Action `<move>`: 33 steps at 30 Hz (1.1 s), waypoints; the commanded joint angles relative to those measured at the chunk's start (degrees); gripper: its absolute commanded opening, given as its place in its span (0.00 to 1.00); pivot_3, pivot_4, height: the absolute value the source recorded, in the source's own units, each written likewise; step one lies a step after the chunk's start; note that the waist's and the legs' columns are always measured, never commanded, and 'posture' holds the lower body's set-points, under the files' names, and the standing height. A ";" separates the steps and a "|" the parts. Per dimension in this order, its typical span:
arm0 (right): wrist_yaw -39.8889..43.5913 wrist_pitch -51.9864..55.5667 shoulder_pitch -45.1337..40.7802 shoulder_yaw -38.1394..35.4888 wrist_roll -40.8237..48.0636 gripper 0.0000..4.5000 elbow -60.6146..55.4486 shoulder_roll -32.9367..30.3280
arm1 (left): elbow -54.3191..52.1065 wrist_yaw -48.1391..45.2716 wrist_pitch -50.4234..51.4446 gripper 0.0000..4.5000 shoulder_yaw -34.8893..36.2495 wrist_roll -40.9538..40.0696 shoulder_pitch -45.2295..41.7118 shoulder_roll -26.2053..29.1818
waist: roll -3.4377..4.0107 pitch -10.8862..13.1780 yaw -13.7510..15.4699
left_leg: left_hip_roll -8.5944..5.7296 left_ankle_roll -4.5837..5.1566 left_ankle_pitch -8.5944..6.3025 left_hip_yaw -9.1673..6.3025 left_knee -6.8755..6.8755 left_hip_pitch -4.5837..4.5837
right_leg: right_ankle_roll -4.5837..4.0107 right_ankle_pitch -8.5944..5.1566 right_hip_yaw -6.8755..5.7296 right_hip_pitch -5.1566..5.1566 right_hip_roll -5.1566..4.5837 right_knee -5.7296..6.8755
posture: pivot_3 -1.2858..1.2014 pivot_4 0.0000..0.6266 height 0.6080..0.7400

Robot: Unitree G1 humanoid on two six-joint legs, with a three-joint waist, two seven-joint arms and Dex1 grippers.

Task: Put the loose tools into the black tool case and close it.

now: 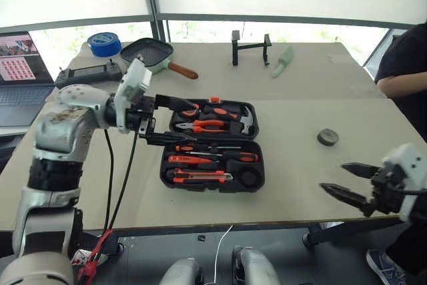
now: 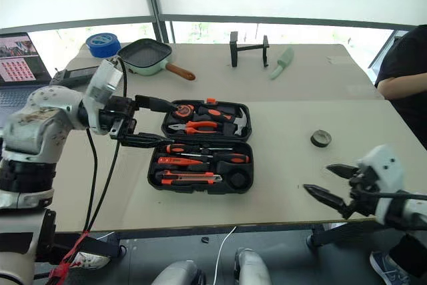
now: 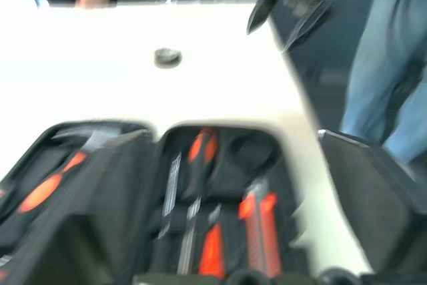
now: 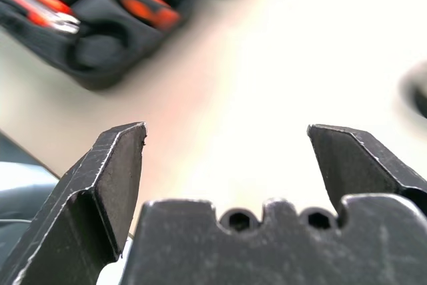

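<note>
On the beige table (image 1: 300, 185), black tool case (image 1: 213, 155) lies open.

The tool case (image 1: 213, 158) is black, and the tools inside it have orange and black handles. The tape roll (image 1: 327, 137) is dark grey. The table (image 1: 300, 91) is pale beige. The pan (image 1: 148, 55) has a mint green rim, a dark inside and a brown handle. A roll (image 1: 105, 43) is bright blue.
</note>
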 commanded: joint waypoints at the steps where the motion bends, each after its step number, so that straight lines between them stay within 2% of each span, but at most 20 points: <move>1: 0.41 -4.36 -7.60 4.14 -4.20 1.00 7.61 -2.94 | -5.64 0.87 1.14 1.00 1.06 -2.92 1.46 1.22 | 0.01 0.01 -0.27 | 0.00 -0.11 0.06 0.01 -0.06 0.06 | -0.01 -0.01 0.08 0.00 0.01 0.01 | 0.52 0.24 1.00; 5: 0.57 -9.40 -22.29 17.04 -12.06 1.00 20.65 -3.51 | -8.93 1.31 -2.50 1.00 -1.25 -0.67 4.02 2.36 | 0.01 0.03 -0.46 | 0.07 -0.34 0.21 0.18 -0.32 0.21 | -0.12 -0.07 0.35 -0.02 0.08 0.09 | 0.52 0.24 1.00; 9: 2.69 -17.82 -38.57 31.70 -23.51 1.00 37.66 -0.61 | -11.49 1.23 -3.20 1.00 -2.00 -1.01 5.98 3.58 | 0.06 0.09 -0.88 | 0.09 -0.38 0.26 0.29 -0.40 0.20 | -0.26 -0.04 0.42 -0.13 0.09 0.10 | 0.52 0.24 1.00; 12: 1.69 -24.42 -48.83 38.68 -31.20 1.00 51.81 3.12 | -12.66 1.70 -3.29 1.00 -1.76 -1.47 6.71 3.98 | 0.06 0.09 -0.97 | 0.09 -0.38 0.26 0.27 -0.39 0.06 | -0.28 -0.03 0.35 -0.24 0.07 0.08 | 0.52 0.24 1.00; 16: 2.67 -29.57 -56.35 43.14 -36.39 1.00 64.35 6.61 | -13.35 2.61 -3.94 1.00 -1.38 -1.27 7.68 4.44 | 0.13 0.13 -0.63 | 0.07 -0.38 0.26 0.20 -0.39 -0.14 | -0.29 -0.03 0.15 -0.39 -0.01 0.03 | 0.52 0.24 1.00; 24: -5.12 -32.53 -61.74 45.50 -44.05 1.00 75.72 10.04 | -16.10 4.83 -3.77 1.00 -0.02 -2.32 9.90 5.72 | 0.15 0.14 -1.34 | 0.08 -0.41 0.26 0.10 -0.33 -0.08 | -0.33 -0.02 -0.05 -0.27 -0.07 0.03 | 0.52 0.24 1.00; 27: -4.73 -32.70 -62.56 44.84 -43.94 0.85 77.53 10.39 | -16.23 5.48 -3.96 1.00 -0.17 -2.46 9.86 5.93 | 0.15 0.14 -1.28 | 0.08 -0.42 0.26 0.03 -0.32 -0.02 | -0.35 -0.03 -0.06 -0.20 -0.07 0.04 | 0.52 0.24 1.00; 33: -0.47 -28.36 -62.31 43.87 -42.43 0.39 77.67 10.89 | -14.83 5.84 -5.30 1.00 -1.67 -1.57 8.18 5.70 | 0.15 0.14 -1.27 | 0.08 -0.42 0.26 0.01 -0.32 -0.03 | -0.35 -0.03 -0.08 -0.19 -0.07 0.04 | 0.52 0.24 1.00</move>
